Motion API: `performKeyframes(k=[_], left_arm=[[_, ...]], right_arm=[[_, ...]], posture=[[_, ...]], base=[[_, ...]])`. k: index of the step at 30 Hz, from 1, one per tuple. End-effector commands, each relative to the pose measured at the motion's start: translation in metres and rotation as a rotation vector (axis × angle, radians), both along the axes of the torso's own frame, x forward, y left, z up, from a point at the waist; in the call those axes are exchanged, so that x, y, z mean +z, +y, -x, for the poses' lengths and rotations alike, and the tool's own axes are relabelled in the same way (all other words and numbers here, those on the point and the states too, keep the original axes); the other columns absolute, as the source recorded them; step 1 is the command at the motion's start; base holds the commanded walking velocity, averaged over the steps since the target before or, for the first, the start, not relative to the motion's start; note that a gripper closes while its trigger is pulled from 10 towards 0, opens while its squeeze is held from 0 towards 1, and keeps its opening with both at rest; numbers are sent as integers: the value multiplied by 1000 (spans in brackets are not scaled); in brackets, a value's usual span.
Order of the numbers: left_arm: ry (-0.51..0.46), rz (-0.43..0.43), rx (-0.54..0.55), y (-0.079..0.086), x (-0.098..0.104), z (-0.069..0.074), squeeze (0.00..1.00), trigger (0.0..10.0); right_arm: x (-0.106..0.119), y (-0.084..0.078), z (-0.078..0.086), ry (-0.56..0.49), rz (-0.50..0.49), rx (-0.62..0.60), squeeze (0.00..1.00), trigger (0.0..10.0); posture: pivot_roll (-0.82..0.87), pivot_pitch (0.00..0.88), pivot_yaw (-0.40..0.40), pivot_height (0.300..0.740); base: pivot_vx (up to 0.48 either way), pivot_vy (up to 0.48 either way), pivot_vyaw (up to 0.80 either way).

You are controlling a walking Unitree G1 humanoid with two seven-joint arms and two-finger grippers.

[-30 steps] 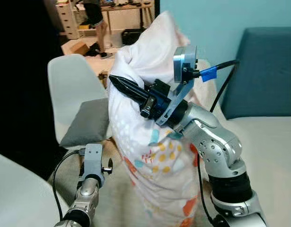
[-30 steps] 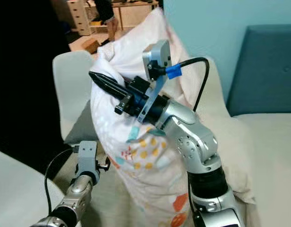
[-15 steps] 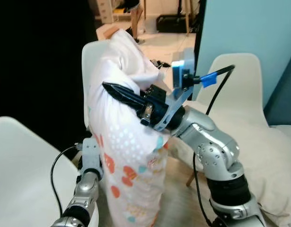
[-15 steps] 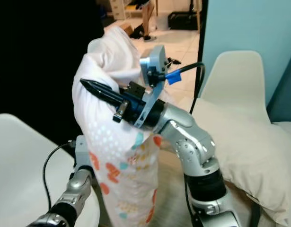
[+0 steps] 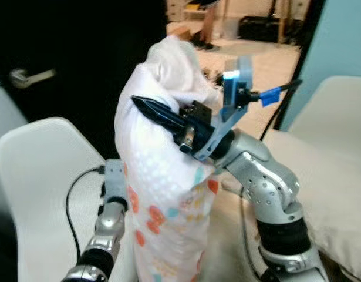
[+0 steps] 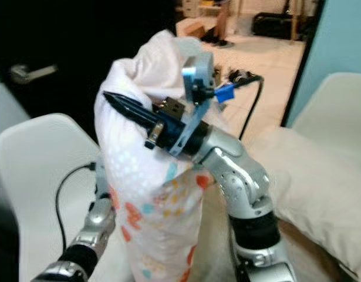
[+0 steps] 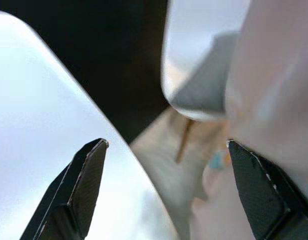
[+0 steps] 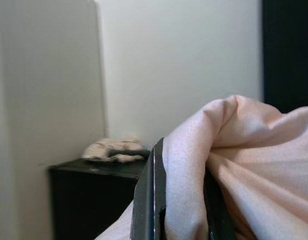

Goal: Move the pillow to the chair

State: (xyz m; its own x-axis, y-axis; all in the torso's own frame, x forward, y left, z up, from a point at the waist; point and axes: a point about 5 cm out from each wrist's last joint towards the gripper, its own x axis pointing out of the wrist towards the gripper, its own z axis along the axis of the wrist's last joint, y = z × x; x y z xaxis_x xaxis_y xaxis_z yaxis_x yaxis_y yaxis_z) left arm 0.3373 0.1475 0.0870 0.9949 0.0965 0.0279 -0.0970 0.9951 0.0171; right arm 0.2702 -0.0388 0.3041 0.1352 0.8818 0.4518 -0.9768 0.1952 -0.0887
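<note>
Fingers of right gripper (image 5: pixel 159 114) pinch only a fold of the pillow (image 5: pixel 162 205); fabric could slip free. Left gripper (image 7: pixel 164 195) spread wide beside the chair (image 5: pixel 33 170).

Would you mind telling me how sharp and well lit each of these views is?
Left eye view: slightly motion-blurred, the pillow evenly lit against a black doorway. Left wrist view: soft all over, glare on the white chair, the left gripper open. Right wrist view: sharpest, dim, the right gripper pinching pillow fabric.
</note>
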Motion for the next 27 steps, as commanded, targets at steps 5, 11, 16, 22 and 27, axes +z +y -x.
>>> performKeyframes(k=[5, 11, 16, 22, 27], left_arm=[[-82, -6, 35, 1, 21, -4, 0, 10000], [-166, -20, 65, 4, 43, -7, 0, 10000], [-276, -46, 136, 8, 78, -6, 0, 10000], [-469, -129, 226, 12, 137, 3, 0, 10000], [-577, -252, 280, 14, 167, 12, 0, 10000]], right_arm=[[15, 5, 12, -93, -52, 69, 0, 0], [21, 4, 10, -107, -68, 72, 0, 0], [26, 6, 6, -126, -69, 81, 0, 0], [25, 10, 4, -128, -61, 92, 0, 0], [16, 21, -8, -95, -38, 52, 0, 0]], posture=[[-191, 92, 66, 740], [-182, 89, 57, 740], [-172, 90, 46, 740], [-163, 89, 41, 740], [-142, 81, 28, 740]], base=[[0, 0, 800], [0, 0, 800], [0, 0, 800], [0, 0, 800], [0, 0, 800]])
